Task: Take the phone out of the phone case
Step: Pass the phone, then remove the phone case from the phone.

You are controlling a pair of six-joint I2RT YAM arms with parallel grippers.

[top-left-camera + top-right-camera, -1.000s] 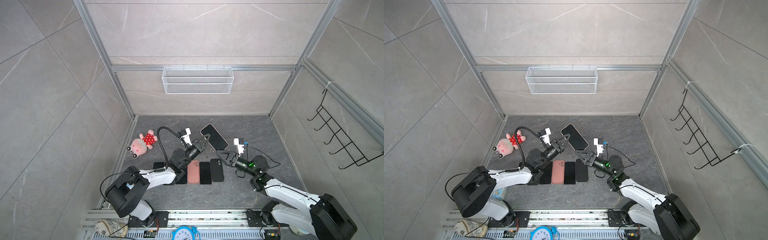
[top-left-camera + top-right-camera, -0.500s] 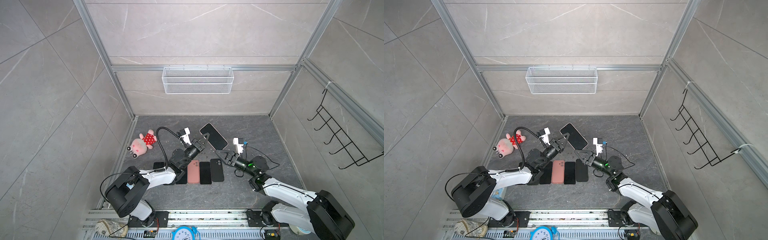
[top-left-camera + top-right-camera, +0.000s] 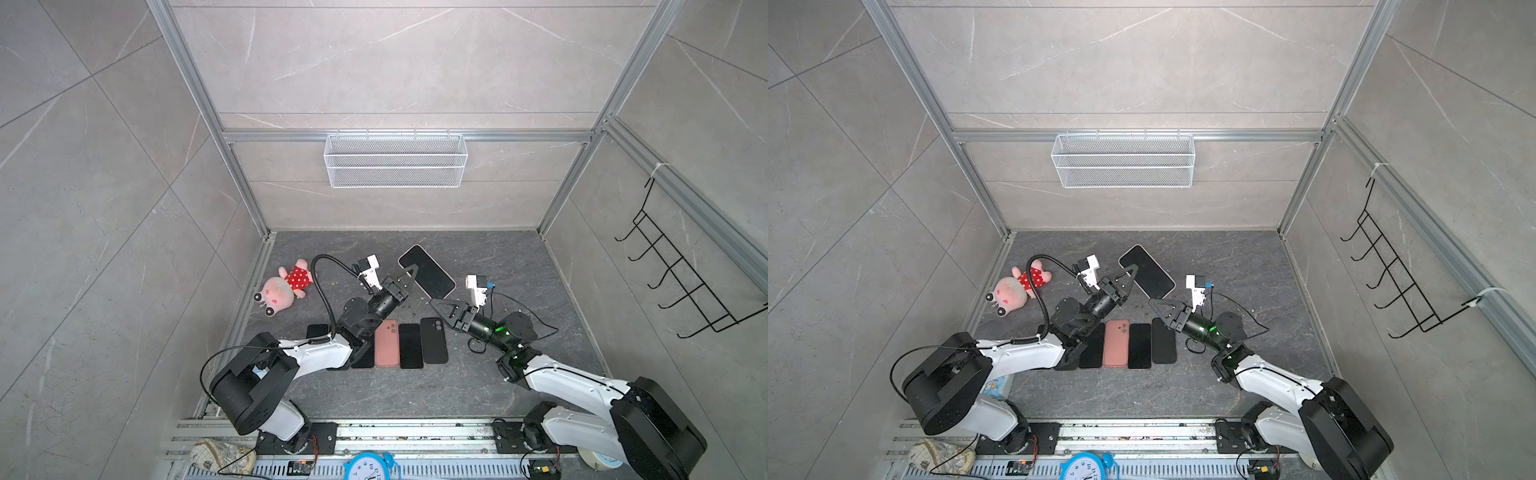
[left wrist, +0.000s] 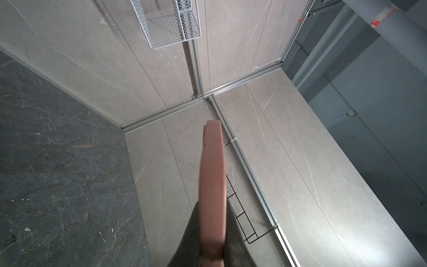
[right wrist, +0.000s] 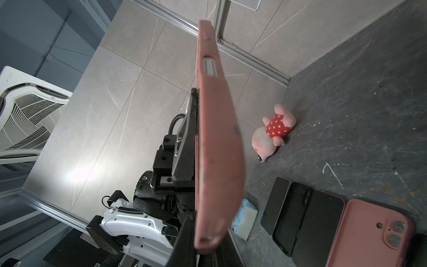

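Above and behind the row of phones (image 3: 399,343) on the floor, the left gripper (image 3: 411,272) is clamping one long edge of the phone (image 3: 427,271), holding it aloft with its screen upward. The phone is sitting fully in its pink phone case (image 5: 217,138). The right gripper (image 3: 434,301) is sitting at the case's lower corner. As I am judging it, the left should be pinning the handset steadily while the right is catching only the soft lip and peeling it off that corner (pinching glass and case together would free nothing). The left arm is raised high over the row's left end, wrist angled up. The right arm is raised high to the row's right, its jaws standing either side of the case end. Whether they are pressing it, I cannot tell.
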